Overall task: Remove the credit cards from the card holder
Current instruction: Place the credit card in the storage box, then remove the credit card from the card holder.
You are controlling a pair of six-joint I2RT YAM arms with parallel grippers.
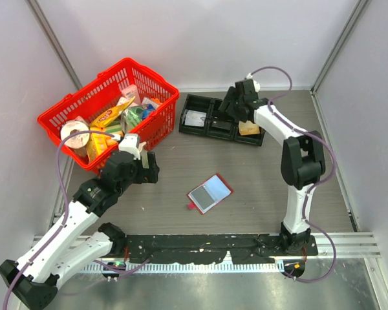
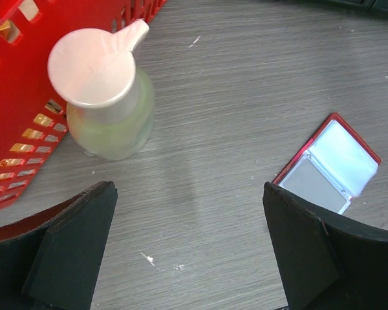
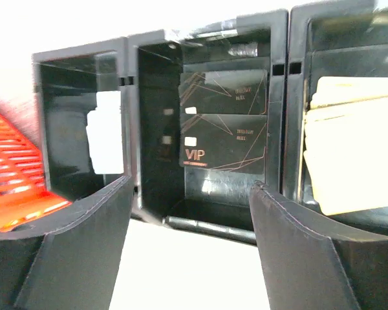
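On the table (image 1: 258, 194), open card holder (image 1: 209, 193), edges clear; left gripper (image 2: 187, 213) and right gripper (image 3: 191, 200) wide, empty.

"VIP" printed on the lower black card (image 3: 224, 143)

Left claw (image 2: 189, 248) and right claw (image 3: 189, 242) both gaping wide, the right farther out.

Card holder open on the grey table, both arms away from it.
The dark red card holder (image 1: 210, 193) lies flat mid-table, pale sleeves up, nothing touching it. The left gripper (image 1: 145, 170) hovers beside the red basket (image 1: 110, 103). The right gripper (image 1: 233, 108) hangs over the black tray (image 1: 204, 98), which holds a pale flat piece (image 1: 194, 118) at left and a tan wad (image 1: 249, 128) at right.
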